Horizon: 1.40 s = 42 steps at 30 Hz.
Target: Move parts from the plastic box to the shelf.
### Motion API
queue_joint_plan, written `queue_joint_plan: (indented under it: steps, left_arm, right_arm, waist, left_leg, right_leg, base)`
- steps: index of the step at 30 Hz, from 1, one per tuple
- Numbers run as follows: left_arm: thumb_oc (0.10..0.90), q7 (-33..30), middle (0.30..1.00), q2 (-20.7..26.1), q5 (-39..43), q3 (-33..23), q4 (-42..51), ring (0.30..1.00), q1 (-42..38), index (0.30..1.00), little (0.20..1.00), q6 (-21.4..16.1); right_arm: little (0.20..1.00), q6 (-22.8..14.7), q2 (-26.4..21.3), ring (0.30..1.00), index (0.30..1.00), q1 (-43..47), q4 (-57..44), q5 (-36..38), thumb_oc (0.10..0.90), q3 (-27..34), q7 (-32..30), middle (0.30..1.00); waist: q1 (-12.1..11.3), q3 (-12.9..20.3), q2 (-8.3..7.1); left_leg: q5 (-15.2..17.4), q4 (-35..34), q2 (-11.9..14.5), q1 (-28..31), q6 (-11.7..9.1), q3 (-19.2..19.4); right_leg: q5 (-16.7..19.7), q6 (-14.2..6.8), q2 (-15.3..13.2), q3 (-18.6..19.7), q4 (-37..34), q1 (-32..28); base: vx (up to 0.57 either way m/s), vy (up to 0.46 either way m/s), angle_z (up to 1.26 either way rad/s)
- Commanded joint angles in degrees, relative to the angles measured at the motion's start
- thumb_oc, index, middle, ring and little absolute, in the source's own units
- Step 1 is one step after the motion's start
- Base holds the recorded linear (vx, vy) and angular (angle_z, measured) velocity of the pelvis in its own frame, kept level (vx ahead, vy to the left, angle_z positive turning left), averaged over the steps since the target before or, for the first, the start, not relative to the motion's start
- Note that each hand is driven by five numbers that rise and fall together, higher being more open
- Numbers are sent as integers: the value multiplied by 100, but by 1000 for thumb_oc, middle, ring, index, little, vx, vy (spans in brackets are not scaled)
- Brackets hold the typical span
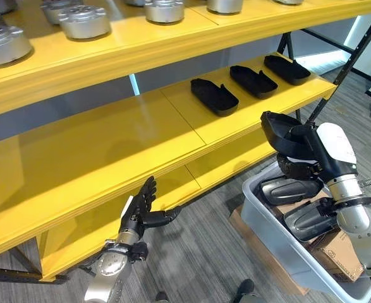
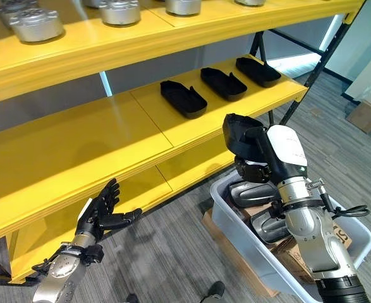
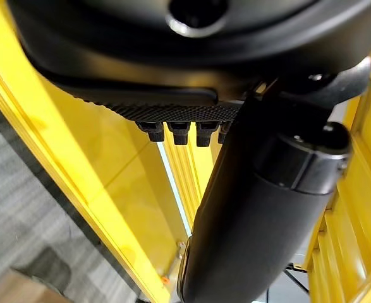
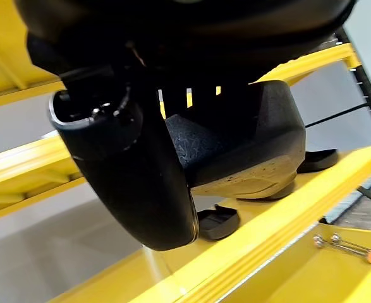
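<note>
My right hand is shut on a black plastic part, held above the grey plastic box and just in front of the middle yellow shelf. In the right wrist view the thumb and fingers clasp the black part. Three matching black parts lie in a row on that shelf's right end. More dark parts rest inside the box. My left hand hangs open low at the left, in front of the bottom shelf, holding nothing.
Silver metal cylinders stand on the top shelf. Cardboard boxes sit in and under the plastic box. The shelf's black diagonal braces rise at the right. The left stretch of the middle shelf is bare yellow board.
</note>
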<state>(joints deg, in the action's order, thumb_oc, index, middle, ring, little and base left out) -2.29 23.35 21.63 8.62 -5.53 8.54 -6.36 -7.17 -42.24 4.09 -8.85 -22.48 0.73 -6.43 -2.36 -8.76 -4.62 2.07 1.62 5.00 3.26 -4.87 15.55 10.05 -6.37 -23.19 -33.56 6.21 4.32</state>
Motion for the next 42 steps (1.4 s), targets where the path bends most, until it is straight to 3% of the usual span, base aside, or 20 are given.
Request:
queue_joint_plan:
  steps: [1, 4, 5, 6, 8, 11, 16, 17, 21, 24, 26, 28, 32, 42]
  left_arm:
    - [900, -194, 1000, 189, -228, -375, 754, 1000, -305, 1000, 1000, -651]
    - [900, -240, 1000, 212, -323, -434, 732, 1000, -265, 1000, 1000, -646]
    - [900, -239, 1000, 222, -332, -400, 701, 1000, -309, 1000, 1000, -653]
    - [900, -230, 1000, 248, -309, -364, 662, 1000, -364, 1000, 1000, -654]
    - [900, -184, 1000, 262, -317, -348, 644, 1000, -407, 1000, 1000, -656]
    - [900, -139, 1000, 281, -352, -356, 653, 1000, -479, 1000, 1000, -684]
    - [900, -138, 1000, 337, -350, -301, 636, 1000, -631, 1000, 1000, -746]
    - [900, -139, 1000, 346, -377, -273, 623, 1000, -661, 1000, 1000, -759]
    - [900, -121, 1000, 292, -419, -285, 576, 1000, -639, 1000, 1000, -754]
    - [900, -134, 1000, 258, -383, -339, 577, 1000, -573, 1000, 1000, -753]
    - [900, -124, 1000, 198, -297, -388, 565, 1000, -474, 1000, 1000, -736]
    - [900, -68, 1000, 119, -221, -378, 550, 1000, -395, 1000, 1000, -711]
    - [900, 6, 1000, 59, -95, -197, 551, 1000, -431, 1000, 1000, -708]
    - [900, -56, 1000, 44, 108, -108, 617, 1000, -386, 1000, 1000, -702]
  right_arm:
    - [300, -316, -261, 300, 300, 957, -560, -89, 400, 85, -490, 300]
    - [300, -288, -189, 300, 300, 901, -485, -128, 400, 23, -447, 300]
    - [300, -295, -185, 300, 300, 861, -473, -113, 400, 49, -424, 300]
    - [300, -302, -176, 300, 300, 773, -480, -98, 400, 111, -405, 300]
    - [300, -347, -114, 300, 300, 624, -586, -62, 400, 216, -403, 300]
    - [300, -397, -61, 300, 300, 517, -684, -21, 400, 309, -378, 300]
    - [300, -446, -44, 300, 300, 372, -728, -23, 400, 453, -363, 300]
    - [300, -458, -52, 300, 300, 300, -762, -43, 400, 531, -374, 300]
    - [300, -519, -50, 300, 300, 46, -890, 4, 400, 742, -316, 300]
    - [300, -528, -102, 300, 300, 59, -892, 70, 400, 755, -297, 300]
    - [300, -565, -156, 300, 300, 97, -903, 232, 400, 741, -284, 300]
    - [300, -606, -295, 300, 300, 175, -951, 333, 400, 717, -249, 300]
    - [300, -619, -582, 300, 300, 561, -906, 406, 400, 499, -303, 300]
    - [300, -594, -775, 300, 300, 1910, -607, 586, 400, -597, -230, 300]
  waist:
    - [-78, 125, 124]
    - [-47, 86, 137]
    - [34, 44, 135]
    - [149, 10, 165]
    - [245, -46, 248]
    - [336, -130, 276]
    - [537, -263, 210]
    - [584, -267, 141]
    - [597, -111, -110]
    - [582, -37, -117]
    - [538, 120, -90]
    - [484, 296, 20]
    - [416, 363, 173]
    - [132, 405, 260]
  left_leg:
    - [334, -398, -336, 74, 538, -268]
    - [397, -509, -520, 222, 696, -425]
    - [289, -494, -549, 165, 736, -446]
    - [267, -483, -545, 145, 746, -580]
    - [287, -406, -554, 170, 756, -750]
    - [350, -308, -577, 166, 735, -958]
    - [558, -11, -512, 146, 568, -1420]
    - [641, 53, -519, 187, 534, -1563]
    - [660, 33, -509, 231, 431, -1896]
    - [642, -17, -357, 282, 360, -1977]
    - [573, -116, -90, 292, 219, -2075]
    - [389, -322, 281, 313, 23, -2134]
    - [144, -442, 581, 212, -171, -2287]
    - [29, -506, 669, 243, -246, -2465]
  right_leg:
    - [-108, -682, -245, 481, 315, -515]
    - [-126, -604, -278, 1058, 872, -339]
    - [-105, -424, -87, 1471, 923, -178]
    - [-217, -327, 285, 2016, 983, 22]
    - [-448, -218, 661, 2488, 1143, 295]
    - [-279, -231, 595, 2559, 865, 544]
    - [31, -436, 583, 3307, -122, 678]
    - [138, -489, 564, 3544, -334, 668]
    - [225, -614, 543, 3809, -513, 357]
    - [137, -622, 645, 3798, -471, 305]
    - [-148, -542, 801, 3658, -524, 183]
    - [-507, -397, 1030, 3403, -605, -27]
    - [-753, -215, 1259, 3190, -675, -220]
    - [-952, -77, 1327, 2921, -592, -489]
  base:
    - [37, 237, 34]
    - [41, 212, 37]
    - [-13, 128, 37]
    - [-17, 117, 48]
    - [63, 107, 63]
    - [56, -17, 69]
    - [99, -108, 68]
    - [154, -169, 80]
    - [113, -228, 111]
    - [96, -246, 47]
    - [116, -264, 3]
    - [141, -346, 26]
    - [61, -260, 34]
    - [23, -60, 19]
